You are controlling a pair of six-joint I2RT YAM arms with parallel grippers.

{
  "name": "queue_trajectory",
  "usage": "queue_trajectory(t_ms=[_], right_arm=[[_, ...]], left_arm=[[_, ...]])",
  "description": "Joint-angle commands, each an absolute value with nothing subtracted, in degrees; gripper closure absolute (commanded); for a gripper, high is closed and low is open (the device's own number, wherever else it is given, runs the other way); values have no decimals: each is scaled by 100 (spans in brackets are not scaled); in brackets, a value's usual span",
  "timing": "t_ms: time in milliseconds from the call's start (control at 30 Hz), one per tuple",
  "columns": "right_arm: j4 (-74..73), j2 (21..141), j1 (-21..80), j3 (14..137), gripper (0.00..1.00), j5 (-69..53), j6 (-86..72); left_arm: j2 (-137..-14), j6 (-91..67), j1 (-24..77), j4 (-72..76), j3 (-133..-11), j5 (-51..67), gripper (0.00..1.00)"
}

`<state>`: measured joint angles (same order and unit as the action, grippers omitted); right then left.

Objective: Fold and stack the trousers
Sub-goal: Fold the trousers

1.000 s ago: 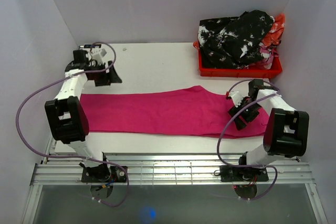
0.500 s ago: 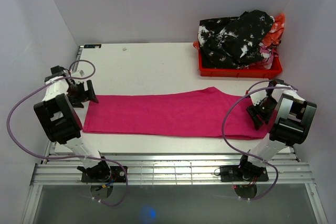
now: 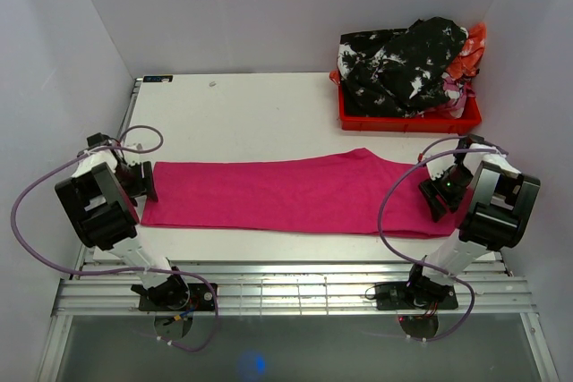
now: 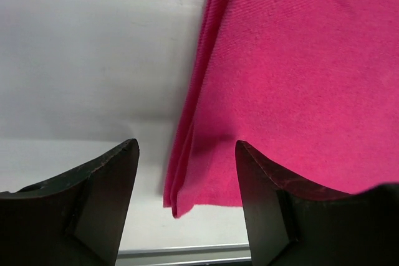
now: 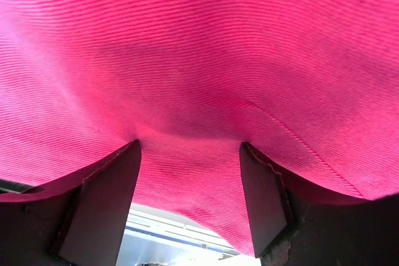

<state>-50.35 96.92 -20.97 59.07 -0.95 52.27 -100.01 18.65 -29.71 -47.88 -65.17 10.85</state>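
- The trousers [image 3: 286,194]: right end hidden beneath the right arm [image 3: 492,212], seen from above.
- Left wrist view crops the trousers top and right.
- Beyond the trousers, heaped clothes [image 3: 403,64] bury most of the red crate [image 3: 407,121].

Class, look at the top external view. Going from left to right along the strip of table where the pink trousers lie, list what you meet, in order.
left gripper → magenta-pink trousers → right gripper
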Motion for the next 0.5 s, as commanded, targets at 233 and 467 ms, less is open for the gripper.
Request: queue_trajectory(t_ms=[233, 467], right_arm=[[-5265, 9343, -2048, 5669, 31, -404, 5221], [-5273, 9360, -2030, 5704, 33, -413, 5221]], left_arm=[[-10564, 1354, -2971, -3859, -6609, 1652, 32], [-10670, 1187, -2751, -3718, -6408, 1907, 42]])
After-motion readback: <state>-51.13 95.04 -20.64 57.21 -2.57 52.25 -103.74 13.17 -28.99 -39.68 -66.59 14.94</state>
